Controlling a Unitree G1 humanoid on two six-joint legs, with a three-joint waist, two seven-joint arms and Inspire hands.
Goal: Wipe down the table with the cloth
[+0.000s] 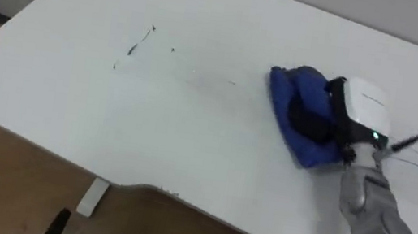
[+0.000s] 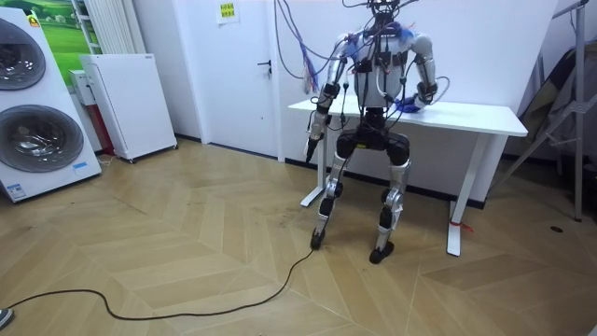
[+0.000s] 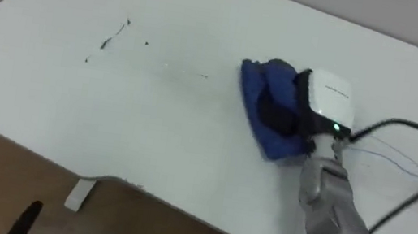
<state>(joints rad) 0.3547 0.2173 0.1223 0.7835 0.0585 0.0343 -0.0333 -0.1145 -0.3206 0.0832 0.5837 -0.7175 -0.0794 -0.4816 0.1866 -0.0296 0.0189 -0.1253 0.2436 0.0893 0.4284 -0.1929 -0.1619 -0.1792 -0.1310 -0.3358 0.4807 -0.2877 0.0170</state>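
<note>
Left of the eye view: a white rectangular bench (image 1: 188, 147) fills most of the frame. Thin dark scribble marks (image 1: 142, 42) lie on its top at the upper left.

Centre of the room view: the robot stands close against the bench, and its left hand (image 2: 314, 140) hangs beside the bench's edge. Whether that hand is apart or together cannot be told.

Right of centre in the eye view: a crumpled blue fabric cloth (image 1: 288, 87) lies bunched on the bench top, well apart from the marks.

Right: the right hand (image 1: 311, 119) rests on top of the cloth, partly sunk in its folds. Whether it presses flat or is clamped on the fabric cannot be told.

The cloth looks soft, light and limp, and would probably fold over or slip from under a loose palm. A broad downward hold over its middle should suit best for dragging it leftward to the marks, which are not yet wiped.
</note>
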